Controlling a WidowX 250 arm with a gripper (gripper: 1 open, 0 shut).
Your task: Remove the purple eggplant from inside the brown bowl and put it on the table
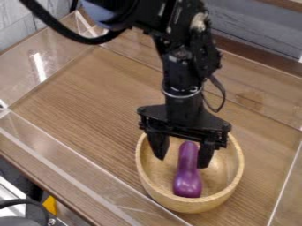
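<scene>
gripper (183,154) jaws spread wide, straddling upper end of eggplant (186,170) lying in bowl (157,191); nothing grasped.

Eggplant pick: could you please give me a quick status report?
Gripper open, pointing down, fingers either side of the purple eggplant. Eggplant lying in the brown bowl, not gripped. Nothing in the way.
</scene>
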